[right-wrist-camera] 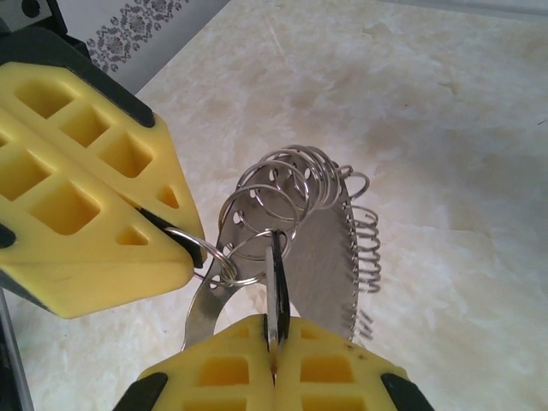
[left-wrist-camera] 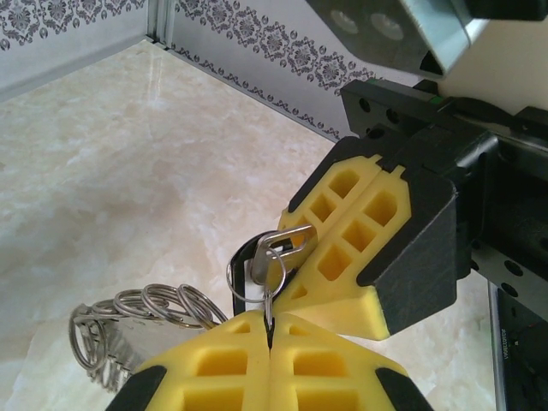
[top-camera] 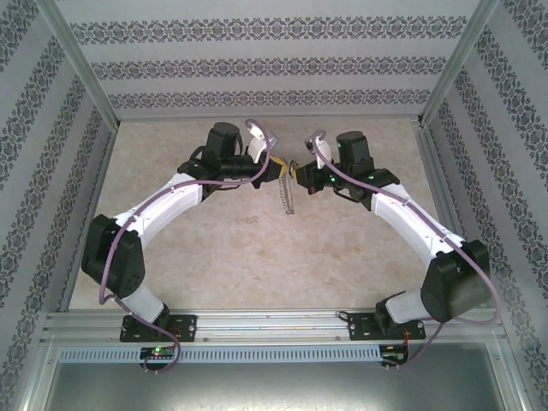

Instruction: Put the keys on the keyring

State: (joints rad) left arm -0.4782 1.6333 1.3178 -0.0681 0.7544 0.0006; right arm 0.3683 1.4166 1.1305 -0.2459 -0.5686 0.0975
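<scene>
Both grippers meet in mid-air above the table. My left gripper (left-wrist-camera: 270, 330) (top-camera: 276, 171) is shut on a small split ring (left-wrist-camera: 257, 272) belonging to the keyring (left-wrist-camera: 128, 321), a grey metal hoop fringed with silvery rings that hangs below (top-camera: 287, 195). My right gripper (right-wrist-camera: 274, 334) (left-wrist-camera: 300, 257) is shut on the key (right-wrist-camera: 276, 287), whose silver blade and black head (left-wrist-camera: 287, 244) poke into that small ring. In the right wrist view the left gripper (right-wrist-camera: 175, 235) pinches the ring at the upper left, with the keyring (right-wrist-camera: 317, 248) spread behind the key.
The marble-patterned tabletop (top-camera: 257, 248) lies below both arms. Patterned walls (top-camera: 257, 68) and aluminium frame posts (top-camera: 86, 77) enclose the work area. The arm bases sit on the rail (top-camera: 274, 325) at the near edge.
</scene>
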